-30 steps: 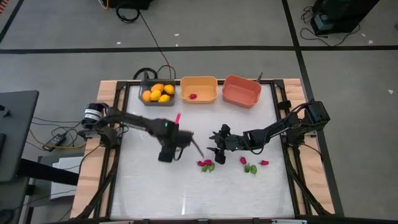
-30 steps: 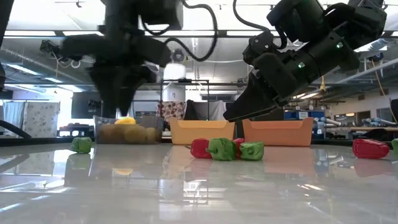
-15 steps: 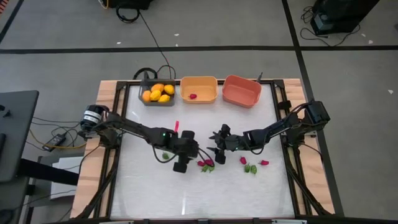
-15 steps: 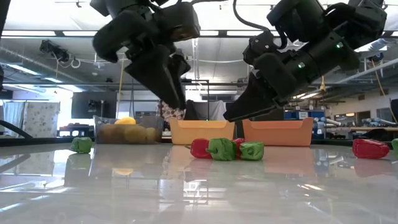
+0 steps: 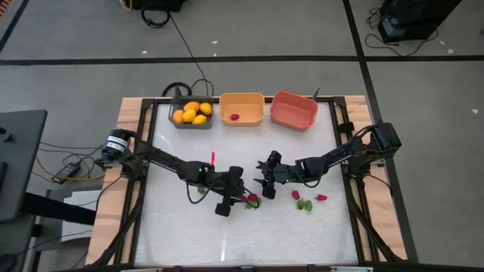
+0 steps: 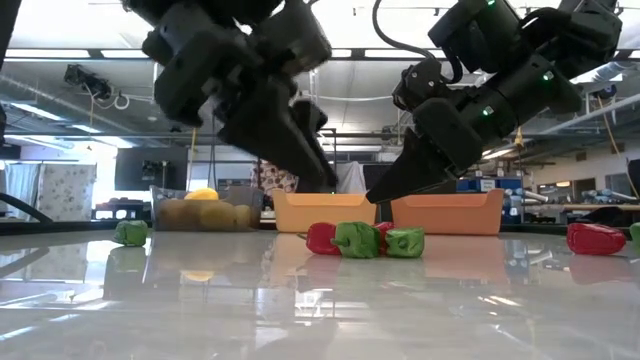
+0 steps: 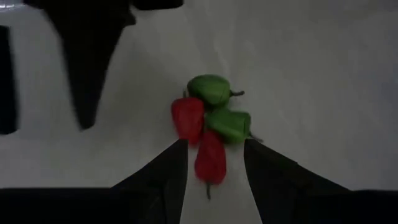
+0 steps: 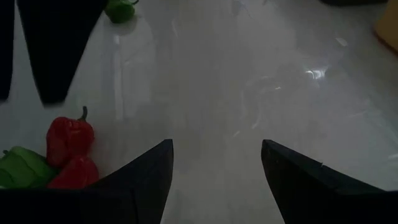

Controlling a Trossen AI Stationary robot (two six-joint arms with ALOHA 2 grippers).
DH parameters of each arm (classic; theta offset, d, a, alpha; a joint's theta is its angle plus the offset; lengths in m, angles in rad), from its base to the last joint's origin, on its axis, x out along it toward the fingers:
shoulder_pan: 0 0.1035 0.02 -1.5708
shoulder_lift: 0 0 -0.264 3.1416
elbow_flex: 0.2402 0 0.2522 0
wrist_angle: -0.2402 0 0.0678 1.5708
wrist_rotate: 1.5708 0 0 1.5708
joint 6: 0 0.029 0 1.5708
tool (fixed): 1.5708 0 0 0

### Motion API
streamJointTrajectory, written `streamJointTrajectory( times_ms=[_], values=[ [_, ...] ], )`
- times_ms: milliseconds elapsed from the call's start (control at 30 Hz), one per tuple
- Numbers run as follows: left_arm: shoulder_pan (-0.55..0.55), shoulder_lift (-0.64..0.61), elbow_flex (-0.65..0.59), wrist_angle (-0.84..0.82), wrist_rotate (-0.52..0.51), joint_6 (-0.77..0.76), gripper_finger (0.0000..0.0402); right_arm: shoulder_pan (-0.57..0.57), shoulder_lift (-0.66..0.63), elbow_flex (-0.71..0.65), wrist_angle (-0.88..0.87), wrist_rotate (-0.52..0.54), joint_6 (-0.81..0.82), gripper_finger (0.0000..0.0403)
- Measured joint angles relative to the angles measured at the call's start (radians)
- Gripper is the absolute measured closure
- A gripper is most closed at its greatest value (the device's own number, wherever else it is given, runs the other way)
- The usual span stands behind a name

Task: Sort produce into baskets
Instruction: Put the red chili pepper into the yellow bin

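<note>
Above and short of a red pepper (image 7: 210, 163), long axis toward the camera: left pincer (image 7: 213, 163), fingers apart.

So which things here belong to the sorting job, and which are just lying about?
Job:
- small red and green plastic peppers
- yellow-orange fruits in dark grey bin
- orange bin
- salmon-red bin
- left gripper, fingers open
- right gripper, fingers open

Lying about:
- black cables on the floor
</note>
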Motion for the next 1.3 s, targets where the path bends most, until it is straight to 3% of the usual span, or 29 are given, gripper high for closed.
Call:
streamJointTrajectory(
  times_ms=[233, 467, 867, 967, 1133, 1300],
  values=[
    [-0.011, 0.09, -0.004, 0.072, 0.023, 0.003, 0.0238, 0.0, 0.0, 0.0, -0.003, -0.001, 0.0, 0.0148],
    [-0.002, 0.094, -0.003, 0.078, -0.008, -0.036, 0.0247, 0.0, 0.0, 0.0, -0.006, -0.002, 0.002, 0.0148],
    [0.01, 0.128, 0.001, 0.085, -0.051, -0.076, 0.0368, 0.0, 0.0, 0.0, -0.006, -0.002, 0.002, 0.0148],
    [0.016, 0.112, 0.001, 0.06, -0.063, -0.074, 0.0392, 0.0, 0.0, 0.0, -0.007, -0.002, 0.001, 0.0148],
    [0.067, 0.025, -0.005, -0.058, -0.1, -0.079, 0.0382, 0.0, 0.0, 0.0, -0.009, -0.002, 0.0, 0.0148],
    [0.171, -0.048, -0.003, -0.038, -0.103, -0.055, 0.0382, 0.0, 0.0, 0.0, -0.013, -0.018, -0.025, 0.0148]
  ],
)
